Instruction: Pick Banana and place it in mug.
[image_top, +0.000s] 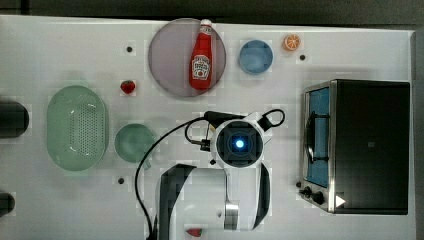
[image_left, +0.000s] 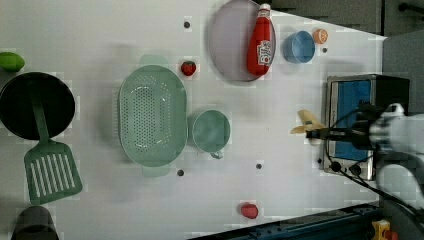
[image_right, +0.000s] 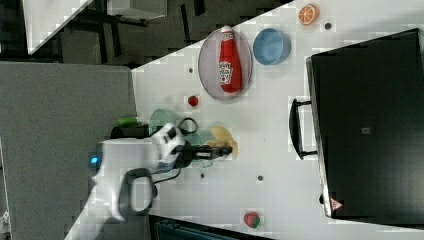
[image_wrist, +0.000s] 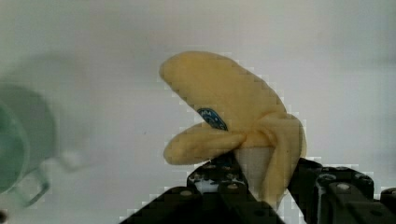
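A: Banana, the yellow half-peeled soft one (image_wrist: 233, 116), is hanging in the black two-finger gripper (image_wrist: 261, 184); the fingers are pinching its pale peeled core, and the peel flaps are drooping to either side.

B: Is it sitting on anything?

A: No, in the right view it is being held clear above the white tabletop (image_right: 280, 150), with the banana (image_right: 223, 138) showing just past the gripper's tip (image_right: 225, 150).

B: Going left to right in the top view, what is lying there?

A: The large oval pale green perforated colander (image_top: 77, 127) is sitting at nine o'clock. Just beside it is standing the small round pale teal-green mug (image_top: 134, 142). A small red strawberry (image_top: 128, 87) is lying at about eleven o'clock from the mug. Then the round grey plate (image_top: 167, 55) is carrying a red ketchup bottle (image_top: 201, 57). The white arm's wrist (image_top: 239, 144) is hovering at the centre. At three o'clock the silver and black toaster oven (image_top: 360, 145) is standing.

B: And the mug, from the wrist?

A: The mug is showing blurred, well apart from the banana.
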